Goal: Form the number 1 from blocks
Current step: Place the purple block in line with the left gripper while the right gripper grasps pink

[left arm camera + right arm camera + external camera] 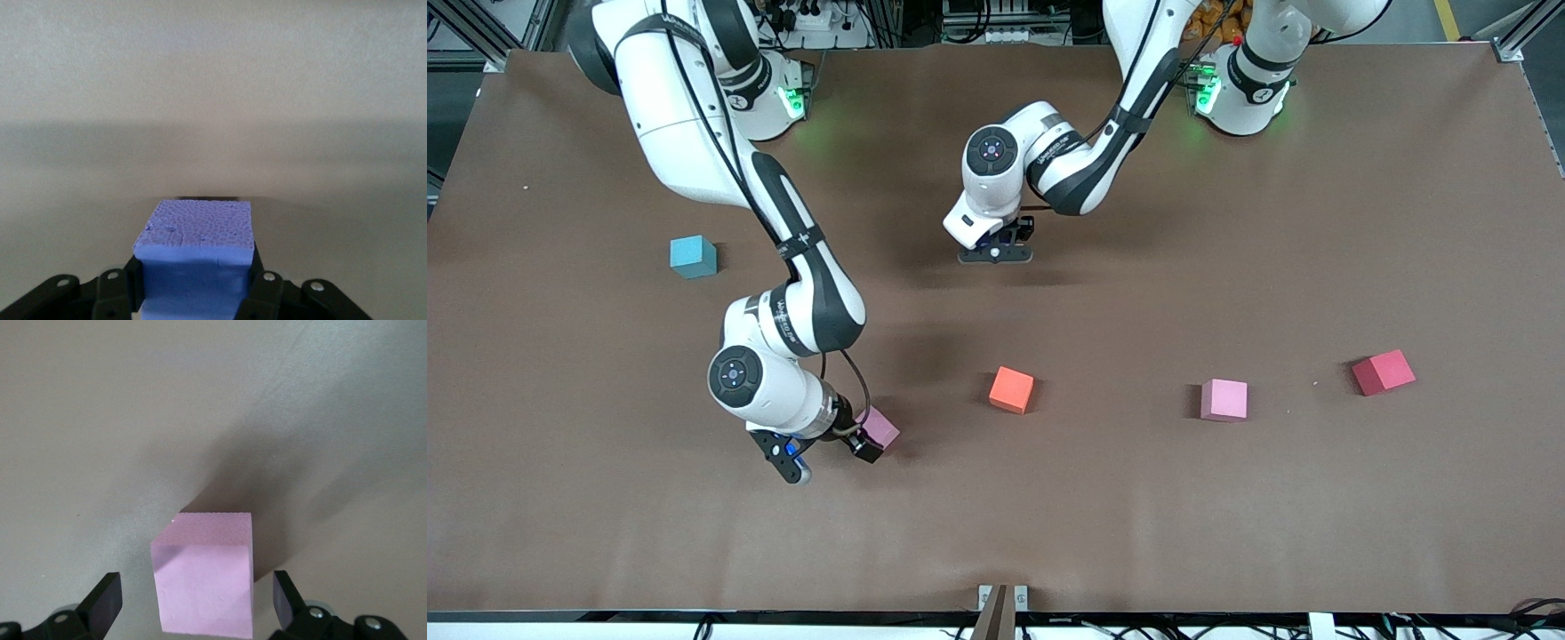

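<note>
**Block Positions and Gripper States**

Left gripper (pixel 193 293): clenched on purple block (pixel 195 250) (pitted foam, visible in wrist view only), over mid-table. Right gripper (pixel 197 600): spread wide around pink block (pixel 205 577), matte cube resting on table (pixel 1138 516). Second pink block (pixel 1224 399): toward left arm's end.

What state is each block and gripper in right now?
left gripper: shut on a purple block, over the table's middle.
right gripper: open, fingers either side of a pink block resting on the table.
second pink block: loose on the table, untouched.
orange block: loose.
red block: loose.
light-blue block: loose.
</note>
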